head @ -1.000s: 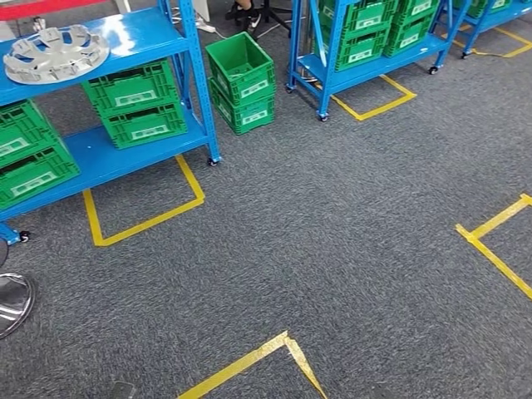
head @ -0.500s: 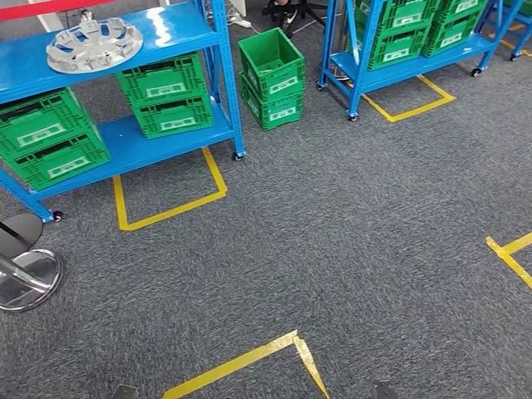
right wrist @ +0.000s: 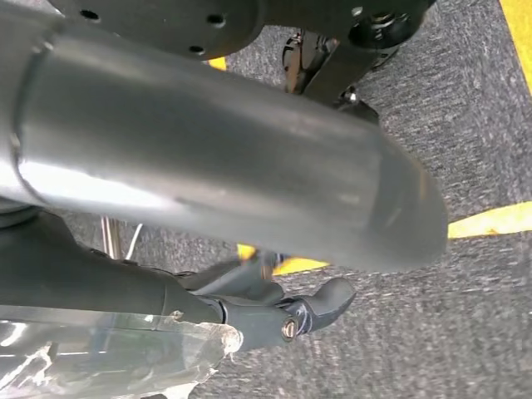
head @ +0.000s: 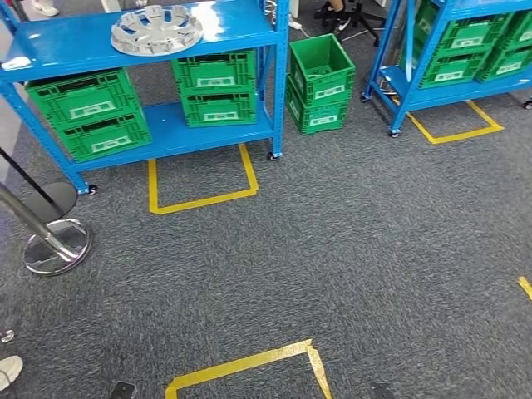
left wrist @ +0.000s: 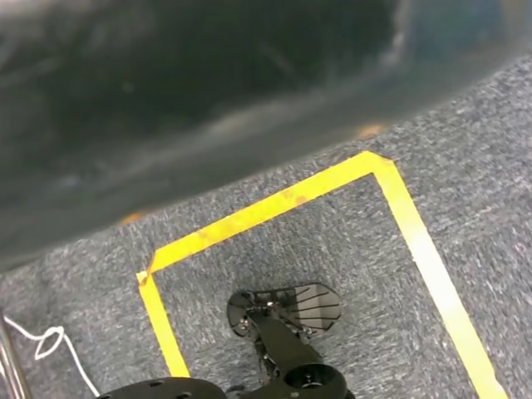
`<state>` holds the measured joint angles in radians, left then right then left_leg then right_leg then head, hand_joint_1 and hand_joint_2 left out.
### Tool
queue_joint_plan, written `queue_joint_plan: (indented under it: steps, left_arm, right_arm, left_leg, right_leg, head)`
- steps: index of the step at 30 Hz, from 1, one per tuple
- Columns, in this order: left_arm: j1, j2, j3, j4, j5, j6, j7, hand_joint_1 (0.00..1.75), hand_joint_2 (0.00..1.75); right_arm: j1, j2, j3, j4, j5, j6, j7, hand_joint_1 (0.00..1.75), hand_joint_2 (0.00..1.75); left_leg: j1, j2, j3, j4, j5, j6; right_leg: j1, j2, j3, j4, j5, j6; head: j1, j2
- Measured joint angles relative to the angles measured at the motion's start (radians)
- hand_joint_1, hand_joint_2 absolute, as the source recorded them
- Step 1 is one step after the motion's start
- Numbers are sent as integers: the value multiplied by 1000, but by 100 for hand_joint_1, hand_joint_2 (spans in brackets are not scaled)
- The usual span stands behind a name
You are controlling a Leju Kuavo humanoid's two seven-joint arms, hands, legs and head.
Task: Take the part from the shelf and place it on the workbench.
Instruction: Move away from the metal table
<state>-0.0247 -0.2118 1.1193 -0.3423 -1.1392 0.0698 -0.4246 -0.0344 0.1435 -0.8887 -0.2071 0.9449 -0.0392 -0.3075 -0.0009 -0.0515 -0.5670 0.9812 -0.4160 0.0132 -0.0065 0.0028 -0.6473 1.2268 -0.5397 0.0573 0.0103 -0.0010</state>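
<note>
Up on the top board of the blue shelf (head: pixel 81 46), toward its middle, lies the part (head: pixel 157 30), a silver spoked wheel cover resting flat and well apart from the robot, with nothing holding it. The step in hand, as I judge it, is the approach: the robot has grey carpet to cross before either arm can reach, so it would do well to square its body to the shelf front, stop close enough that the cover sits within easy reach, and then bring both hands to opposite edges of the rim, since the disc looks broad, shallow and light. The right hand (right wrist: pixel 276 312) hangs beside the leg, dark fingers drawn loosely together with nothing in them as far as the right wrist view lets me judge; of the left hand I cannot tell the state. Below the part, green crates (head: pixel 88 112) stand stacked in pairs on the lower board; their contents are hidden. Two more green crates (head: pixel 320 81) stand stacked on the floor just beside the shelf's post, the upper one open and seemingly bare inside.
</note>
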Motion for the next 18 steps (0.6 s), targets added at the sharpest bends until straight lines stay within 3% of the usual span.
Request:
queue_joint_plan:
  steps: [2, 3, 4, 6, 7, 9, 11, 13, 14, 15, 16, 18]
  left_arm:
    - [-1, -1, 0, 0, -2, 0, 0, 0, 0]
    - [-2, -1, 1, 0, -2, 0, 0, 0, 0]
    - [-2, 0, 1, -1, -4, 0, 0, 0, 0]
    - [2, 0, 3, -1, -5, 0, 0, 0, 0]
    - [4, 0, 3, -1, -6, 0, 0, 0, 0]
    - [4, 1, 4, -1, -8, 0, 0, 0, 0]
    - [0, 0, 5, -1, -9, 0, 0, 0, 0]
    - [-1, -2, 6, -1, -10, 1, 1, 0, 0]
    - [0, -2, 8, -1, -10, 1, 2, 0, 0]
    - [0, -2, 11, -1, -10, 2, 2, 0, 0]
    - [1, -2, 14, -1, -11, 3, 2, 0, 0]
    - [-2, -2, 19, -1, -12, 5, 2, 0, 0]
  right_arm:
    - [-1, 0, 0, 0, 0, 0, 0, 0, 0]
    - [-1, 0, 0, 0, 0, 0, 0, 0, 0]
    - [-1, 0, 0, 1, 0, 1, 0, 0, 0]
    - [-2, 0, 0, 1, 1, 1, 0, 0, 0]
    - [-2, 0, 0, 1, 1, 1, 0, 0, 0]
    - [-2, 0, -1, 1, 2, 0, -1, 0, 0]
    - [0, 0, -2, 1, 5, 0, -2, 0, 0]
    - [0, 0, -4, 1, 5, 2, -3, 0, 0]
    - [0, 0, -6, 1, 2, 4, -3, 0, 0]
    - [-1, 0, -8, 1, -2, 7, -3, 0, 0]
    - [-3, 1, -11, 1, -7, 10, -4, 0, 0]
    - [-5, 1, -15, 1, -11, 14, -5, 0, 0]
  left_leg:
    - [0, -21, -1, 6, -2, -9]
    - [0, -30, -4, 8, -3, -16]
    - [-1, -37, -7, 10, -2, -22]
    - [1, -50, -13, 9, 3, -33]
    - [1, -43, -16, 14, -2, -37]
    - [-1, -5, -43, 74, -42, -46]
    - [0, 32, -106, 208, -111, -54]
    - [2, 40, -148, 298, -136, -56]
    - [3, 40, -143, 291, -121, -55]
    - [3, 41, -117, 242, -90, -53]
    - [3, 43, -79, 173, -55, -49]
    - [0, 51, -16, 50, -15, -41]
  right_leg:
    - [-8, 35, 59, -132, 57, 1]
    - [-11, 50, 79, -173, 67, -2]
    - [-11, 58, 88, -189, 67, -7]
    - [-10, 46, 91, -192, 68, -21]
    - [-10, 38, 91, -193, 70, -29]
    - [-12, 20, 92, -196, 73, -42]
    - [-10, 0, 91, -196, 71, -48]
    - [-8, -16, 90, -196, 70, -49]
    - [-8, -21, 91, -196, 70, -49]
    - [-8, -25, 92, -196, 69, -48]
    - [-8, -28, 93, -196, 69, -47]
    - [-3, -31, 93, -194, 66, -40]
  head:
    - [0, 0]
    - [0, 0]
    - [-1, 0]
    - [-1, 0]
    - [-2, 0]
    - [-8, 0]
    - [-14, 0]
    - [-13, 0]
    - [-14, 0]
    - [-14, 0]
    - [-14, 0]
    - [-13, 0]
